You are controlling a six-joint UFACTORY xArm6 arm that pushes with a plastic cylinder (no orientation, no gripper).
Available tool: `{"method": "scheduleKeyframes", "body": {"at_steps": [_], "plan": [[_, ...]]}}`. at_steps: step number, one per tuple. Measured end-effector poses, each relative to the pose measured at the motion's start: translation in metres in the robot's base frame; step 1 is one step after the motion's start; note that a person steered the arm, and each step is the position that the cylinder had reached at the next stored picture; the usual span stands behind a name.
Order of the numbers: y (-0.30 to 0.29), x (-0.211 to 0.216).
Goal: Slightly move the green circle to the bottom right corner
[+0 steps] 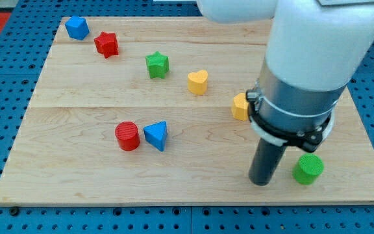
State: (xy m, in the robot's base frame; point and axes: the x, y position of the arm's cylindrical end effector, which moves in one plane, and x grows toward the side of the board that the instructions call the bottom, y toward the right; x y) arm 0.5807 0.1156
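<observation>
While the arm is looming over the table (76, 175), the green circle (308, 169), a short bright-green cylinder, is sitting near the table's 4 o'clock corner. My tip (262, 182) is resting just beside it, at its 9 o'clock; no claw is showing, so its state cannot be told. The arm's housing is hiding part of a yellow block (239, 106), making its shape hard to make out.

Bright even light, soft short shadows, sharp focus, no glare.
</observation>
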Motion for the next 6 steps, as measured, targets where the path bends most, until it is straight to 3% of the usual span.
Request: {"method": "scheduleKeyframes", "body": {"at_steps": [2,3,4,5,6], "plan": [[0.08,-0.004],[-0.042,0.016],[-0.189,0.007],[-0.272,-0.033],[-0.244,-0.087]]}}
